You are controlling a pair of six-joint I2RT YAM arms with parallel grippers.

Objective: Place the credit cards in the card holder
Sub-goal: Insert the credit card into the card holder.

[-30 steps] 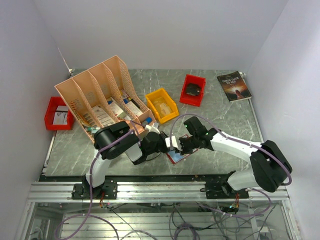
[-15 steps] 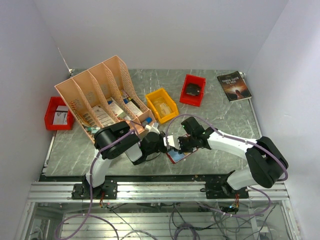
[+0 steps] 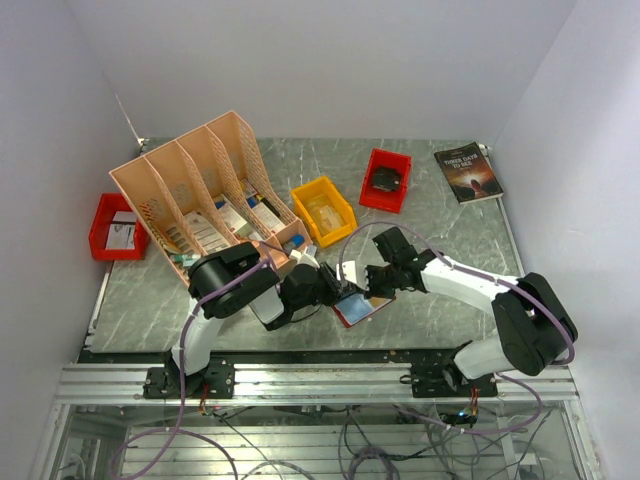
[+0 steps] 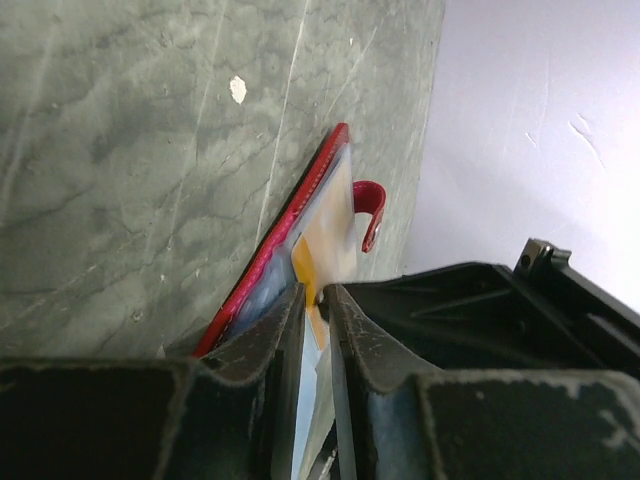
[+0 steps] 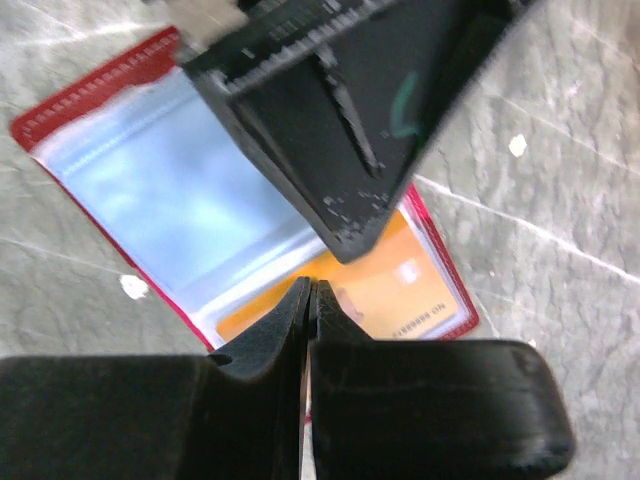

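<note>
Between the jaws of the left pincer (image 4: 316, 292), which stand a narrow slit apart, runs a thin pale edge. Whether that edge is a card or a clear leaf of the holder (image 5: 95, 92), and whether it is clamped or merely loose, cannot be told. Just past the tips the holder lies open on the table (image 5: 560, 200). An orange card (image 5: 400, 285) sits in one clear pocket, and a blue face (image 5: 170, 200) shows through the pocket across the fold. The red snap tab (image 4: 370, 205) curls up at the holder's far edge.

Over the orange card hangs the right pincer (image 5: 309, 290), shut tight on nothing. A second ago it crowded the left pincer right over the holder. It has since drawn off to the holder's right side, so more of the holder is uncovered. The orange card looks home and the right arm's part in that insertion seems finished. Any cards still outside the holder are not in view.
</note>
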